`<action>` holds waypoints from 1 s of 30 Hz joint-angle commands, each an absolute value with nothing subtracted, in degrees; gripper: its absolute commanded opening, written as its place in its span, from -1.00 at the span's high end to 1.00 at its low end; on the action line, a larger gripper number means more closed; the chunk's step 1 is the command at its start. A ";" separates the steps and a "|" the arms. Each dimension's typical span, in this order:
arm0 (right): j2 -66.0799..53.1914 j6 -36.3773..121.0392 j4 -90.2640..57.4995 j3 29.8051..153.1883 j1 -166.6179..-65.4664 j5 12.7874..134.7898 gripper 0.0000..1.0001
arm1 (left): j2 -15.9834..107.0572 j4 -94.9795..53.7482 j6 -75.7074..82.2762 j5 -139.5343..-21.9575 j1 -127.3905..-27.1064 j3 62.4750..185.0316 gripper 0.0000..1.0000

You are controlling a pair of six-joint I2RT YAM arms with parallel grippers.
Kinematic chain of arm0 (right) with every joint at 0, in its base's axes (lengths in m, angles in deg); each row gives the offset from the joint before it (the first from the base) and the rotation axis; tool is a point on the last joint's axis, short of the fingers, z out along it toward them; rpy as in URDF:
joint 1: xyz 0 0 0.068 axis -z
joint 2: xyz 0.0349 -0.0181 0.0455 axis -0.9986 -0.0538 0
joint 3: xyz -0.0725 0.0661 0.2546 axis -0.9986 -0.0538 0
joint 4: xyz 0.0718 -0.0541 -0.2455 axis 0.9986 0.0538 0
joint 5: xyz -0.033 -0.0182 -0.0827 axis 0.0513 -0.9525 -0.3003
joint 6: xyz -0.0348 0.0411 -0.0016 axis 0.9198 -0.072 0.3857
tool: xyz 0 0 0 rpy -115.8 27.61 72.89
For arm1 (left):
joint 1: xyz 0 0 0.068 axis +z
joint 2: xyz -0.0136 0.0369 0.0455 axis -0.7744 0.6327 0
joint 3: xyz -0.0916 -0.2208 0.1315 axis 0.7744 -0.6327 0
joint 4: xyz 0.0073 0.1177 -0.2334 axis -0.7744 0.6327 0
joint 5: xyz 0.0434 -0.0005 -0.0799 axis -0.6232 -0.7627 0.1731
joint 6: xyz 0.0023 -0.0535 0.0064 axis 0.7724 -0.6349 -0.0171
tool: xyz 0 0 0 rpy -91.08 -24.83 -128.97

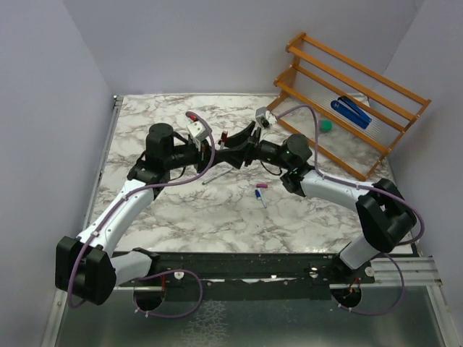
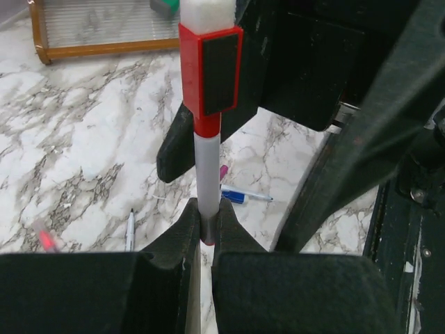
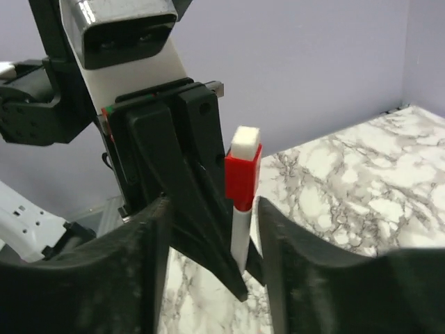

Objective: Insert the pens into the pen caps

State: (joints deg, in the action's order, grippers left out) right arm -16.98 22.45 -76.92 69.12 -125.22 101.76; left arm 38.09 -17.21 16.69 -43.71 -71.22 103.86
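Your left gripper point(image 2: 208, 212) is clamped tight on the white shaft of a pen point(image 3: 239, 233), held above the table point(image 1: 166, 210) well to the left of the wooden rack point(image 2: 104, 48). The pen's long axis stands close to upright, and its red cap point(image 3: 243, 179) is on the top end with a white block above it. Your right gripper point(image 3: 213, 209) sits around the capped end with its jaws apart, a gap showing on each side, so it grips nothing.

Left of the rack and nearer the arm bases than it, a pink cap point(image 1: 261, 186) lies on the marble just beside a blue-ended pen point(image 1: 260, 198). A thin pen point(image 1: 217, 176) lies further left of them.

You can see a blue stapler point(image 1: 351, 112) lying on the rack's clear shelf. A green block point(image 1: 326, 125) sits at its lower front edge
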 commanded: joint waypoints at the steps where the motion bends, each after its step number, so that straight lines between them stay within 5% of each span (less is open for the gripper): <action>1: -9.90 27.34 -69.70 68.94 -125.36 97.80 -0.21 | 36.85 -18.07 17.11 -47.62 -71.05 100.48 1.00; 5: -0.45 33.16 -66.52 66.05 -124.68 87.25 -0.64 | 39.02 -12.77 16.35 -53.44 -71.05 98.56 1.00; 7: 3.78 35.78 -64.30 63.86 -124.62 82.58 -0.68 | 40.03 -10.38 16.19 -55.90 -71.05 98.21 1.00; 28: 12.69 38.50 -54.42 54.23 -124.33 77.37 -0.76 | 62.32 9.17 13.88 -85.74 -68.24 107.11 1.00; 30: 12.63 38.66 -54.14 54.14 -124.27 77.47 -0.76 | 62.90 9.56 13.90 -86.00 -68.26 107.51 0.85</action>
